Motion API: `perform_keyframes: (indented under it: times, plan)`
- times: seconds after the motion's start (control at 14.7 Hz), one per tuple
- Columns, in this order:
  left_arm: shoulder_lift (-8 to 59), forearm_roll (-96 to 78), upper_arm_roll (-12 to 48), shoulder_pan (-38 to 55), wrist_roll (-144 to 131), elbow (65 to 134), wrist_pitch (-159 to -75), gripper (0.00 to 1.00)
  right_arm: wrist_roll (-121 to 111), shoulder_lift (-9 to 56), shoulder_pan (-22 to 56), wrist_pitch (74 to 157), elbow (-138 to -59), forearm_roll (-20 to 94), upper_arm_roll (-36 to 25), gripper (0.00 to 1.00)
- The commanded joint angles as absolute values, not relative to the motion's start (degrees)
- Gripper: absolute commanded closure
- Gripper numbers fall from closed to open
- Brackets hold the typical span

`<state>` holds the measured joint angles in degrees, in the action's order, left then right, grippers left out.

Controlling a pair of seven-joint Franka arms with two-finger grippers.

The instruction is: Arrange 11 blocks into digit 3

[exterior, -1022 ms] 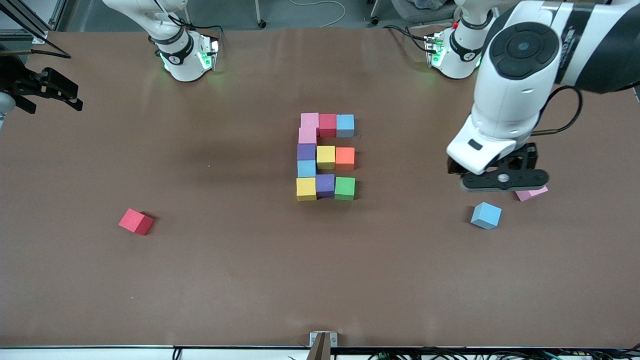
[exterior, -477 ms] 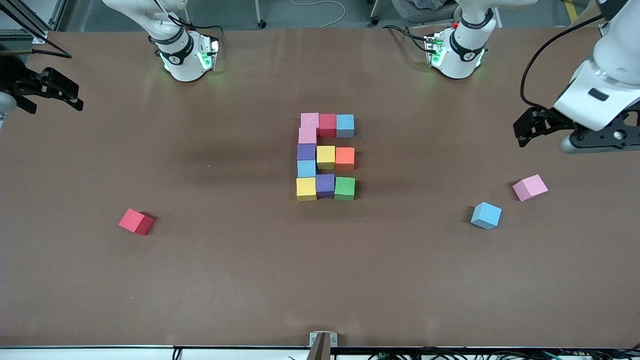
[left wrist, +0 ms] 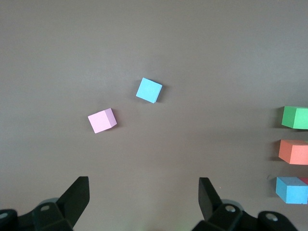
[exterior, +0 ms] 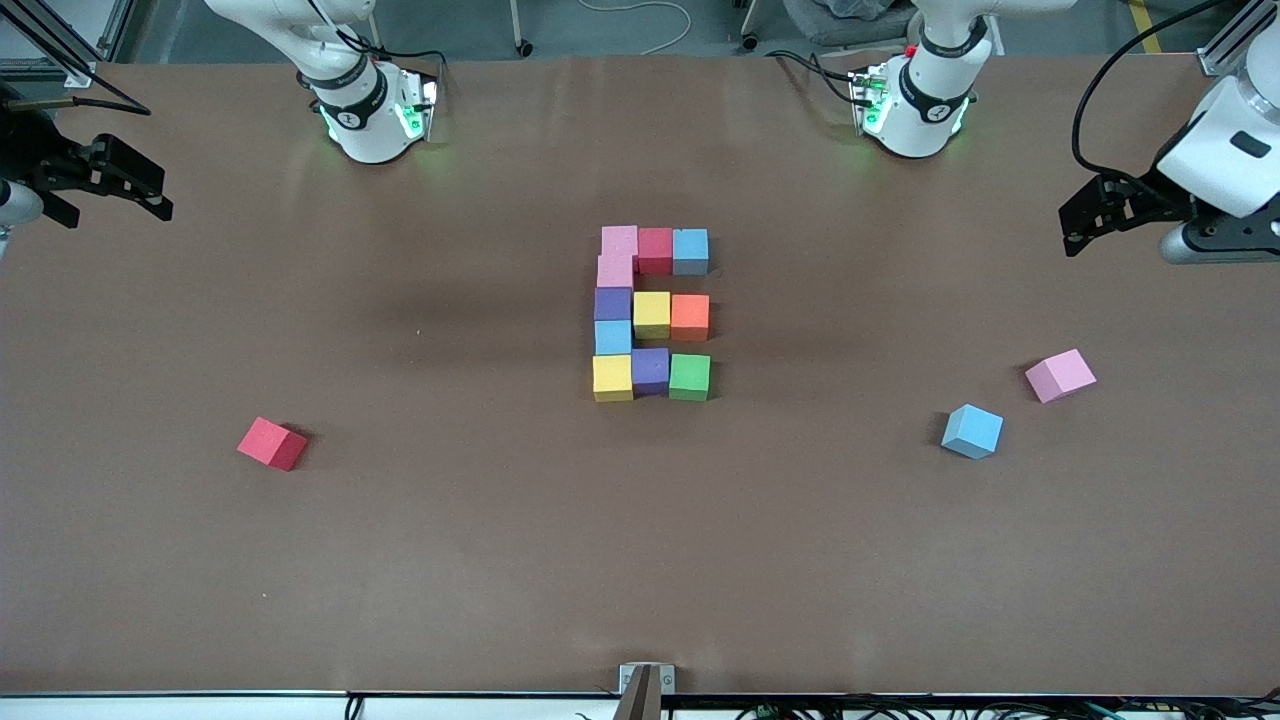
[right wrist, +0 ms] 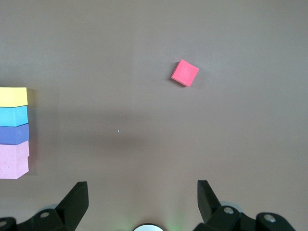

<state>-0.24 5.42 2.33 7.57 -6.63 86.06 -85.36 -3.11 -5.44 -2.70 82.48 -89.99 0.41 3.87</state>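
My left tool (exterior: 1085,215) is up over the left arm's end of the brown counter (exterior: 480,560), jaws wide, empty. My right tool (exterior: 110,185) is parked over the right arm's end, also wide and empty.

Under the left one: loose pink foam cube (exterior: 1060,375) and loose light blue foam cube (exterior: 972,431), near each other, not touching.

Loose red foam cube (exterior: 272,443) sits alone toward the right arm's end.

Multicoloured foam-cube digit 3 (exterior: 652,313) is mid-counter, tight and flat.

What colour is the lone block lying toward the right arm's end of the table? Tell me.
Red, clearest in the right wrist view.
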Motion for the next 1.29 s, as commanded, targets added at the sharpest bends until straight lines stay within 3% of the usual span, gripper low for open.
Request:
perform_keyframes:
  times: [0.0,0.55,1.23]
  plan:
    - [-3.16,4.66,1.41,8.52,-5.98,89.73,-87.44,0.00,-3.87,-5.89,-2.99,82.44,-90.70,0.18,4.04,0.00]
    - [-4.57,4.31,1.41,8.61,-6.24,92.02,-91.40,0.00,-3.78,-5.89,-2.11,82.53,-90.62,0.18,4.04,0.00]
    - [-5.98,0.79,1.67,8.09,-6.06,94.83,-89.21,0.00,-3.87,-5.89,-2.02,82.62,-90.70,0.18,4.04,0.00]
